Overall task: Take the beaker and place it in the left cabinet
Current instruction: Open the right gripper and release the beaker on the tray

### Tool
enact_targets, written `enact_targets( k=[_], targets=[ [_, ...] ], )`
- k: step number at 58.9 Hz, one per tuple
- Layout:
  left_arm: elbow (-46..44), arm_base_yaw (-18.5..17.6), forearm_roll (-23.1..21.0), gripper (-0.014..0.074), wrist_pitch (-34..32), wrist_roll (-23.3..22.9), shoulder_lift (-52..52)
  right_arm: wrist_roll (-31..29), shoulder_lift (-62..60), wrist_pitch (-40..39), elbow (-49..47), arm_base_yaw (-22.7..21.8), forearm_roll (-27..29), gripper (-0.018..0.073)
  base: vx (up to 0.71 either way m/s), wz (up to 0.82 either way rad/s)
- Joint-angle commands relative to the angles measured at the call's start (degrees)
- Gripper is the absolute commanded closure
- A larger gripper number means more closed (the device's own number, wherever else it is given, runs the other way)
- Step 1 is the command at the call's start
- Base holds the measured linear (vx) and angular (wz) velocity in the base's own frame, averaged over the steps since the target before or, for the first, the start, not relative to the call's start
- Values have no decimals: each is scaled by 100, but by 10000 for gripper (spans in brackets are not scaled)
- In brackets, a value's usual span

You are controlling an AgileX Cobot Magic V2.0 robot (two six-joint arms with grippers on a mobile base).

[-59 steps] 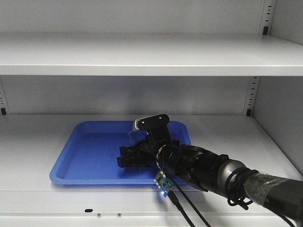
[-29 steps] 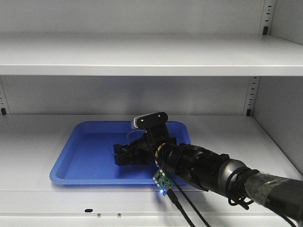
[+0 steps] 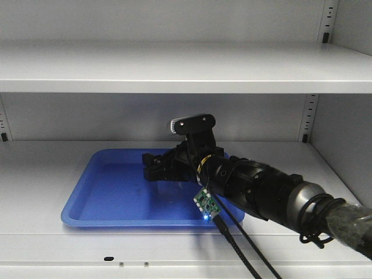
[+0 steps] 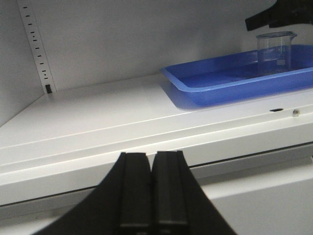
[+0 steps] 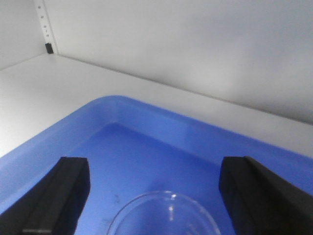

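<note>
left hand (image 4: 151, 196): clenched on nothing, parked low in front of the shelf edge, well apart from the tray.
shelf (image 4: 93, 117): middle shelf of the left cabinet (image 3: 186, 67), carrying the blue tray (image 3: 110, 197).
right hand (image 5: 154, 191): released, fingers (image 5: 58, 196) spread wide either side of the glass rim, above it, not touching.
beaker (image 4: 275, 51): upright on the tray, inside the cabinet.
progress: judged nearly done; beaker placed and let go, only clearing the arm out of the cabinet left.
writing: no brand or label readable; graduation marks too faint to read; small circuit board (image 3: 205, 205) with blue light, no legible text.
</note>
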Motion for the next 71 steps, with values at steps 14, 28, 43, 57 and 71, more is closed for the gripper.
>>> enact_targets(
  k=[14,28,43,57,71],
  targets=[
    [90,-3,-18,595,-428,-15,-106,15,-855,265,53,138,37,10,0,0],
    [90,-3,-18,595,-428,-15,-106,10,-1759,160,1001,138,37,146,0,0],
    [90,-3,-18,595,-428,-15,-106,3,-2703,159,1858,126,18,265,0,0],
    [90,-3,-18,595,-428,-15,-106,3,-3452,139,2652,126,36,367,0,0],
    [90,-3,-18,595,-428,-15,-106,3,-3502,183,2774,126,36,372,0,0]
  ],
)
